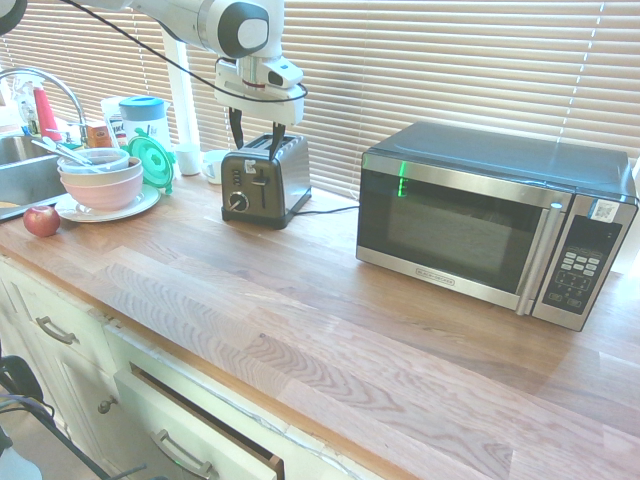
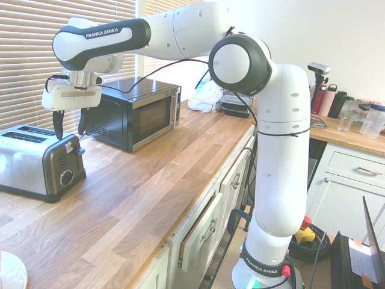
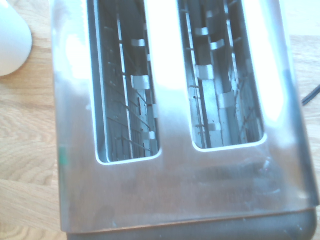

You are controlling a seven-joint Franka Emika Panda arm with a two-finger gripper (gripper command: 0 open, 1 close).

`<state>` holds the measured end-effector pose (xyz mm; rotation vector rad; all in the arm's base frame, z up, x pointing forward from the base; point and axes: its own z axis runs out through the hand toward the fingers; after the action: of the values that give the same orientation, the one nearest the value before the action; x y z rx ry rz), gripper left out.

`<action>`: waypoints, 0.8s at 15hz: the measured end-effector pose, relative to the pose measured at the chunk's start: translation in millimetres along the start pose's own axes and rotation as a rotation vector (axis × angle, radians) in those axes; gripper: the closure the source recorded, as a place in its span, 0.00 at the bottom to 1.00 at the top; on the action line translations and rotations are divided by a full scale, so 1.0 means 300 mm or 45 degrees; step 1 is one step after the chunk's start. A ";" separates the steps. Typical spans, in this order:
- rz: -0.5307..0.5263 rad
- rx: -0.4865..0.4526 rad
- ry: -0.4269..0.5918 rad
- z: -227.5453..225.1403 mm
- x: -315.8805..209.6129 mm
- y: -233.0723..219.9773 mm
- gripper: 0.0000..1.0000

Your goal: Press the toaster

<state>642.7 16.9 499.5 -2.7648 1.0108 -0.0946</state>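
The toaster [image 1: 265,180] is a small steel-and-black box standing on the wooden counter near the window, with its lever [image 2: 80,152], round knob and buttons on the front face. My gripper [image 1: 257,135] hangs just above its front end, pointing down, open and holding nothing. From the other side the gripper [image 2: 70,127] sits directly over the toaster [image 2: 39,162], its fingertips close above the top by the lever end. The wrist view looks straight down on the toaster's steel top [image 3: 165,75] and its two empty slots.
A large microwave [image 1: 490,215] stands to one side of the toaster on the counter. On the other side are stacked bowls on a plate [image 1: 100,180], an apple [image 1: 41,220], a white cup [image 1: 213,165], a blue-lidded container [image 1: 143,118] and the sink [image 1: 20,165]. Window blinds run behind.
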 end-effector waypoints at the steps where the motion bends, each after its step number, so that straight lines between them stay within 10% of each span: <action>1: -0.004 -0.002 -0.003 0.006 -0.004 -0.006 1.00; 12: -0.036 -0.005 -0.011 0.022 0.011 0.008 1.00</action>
<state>644.8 14.1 492.5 -2.7811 0.9712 -0.0842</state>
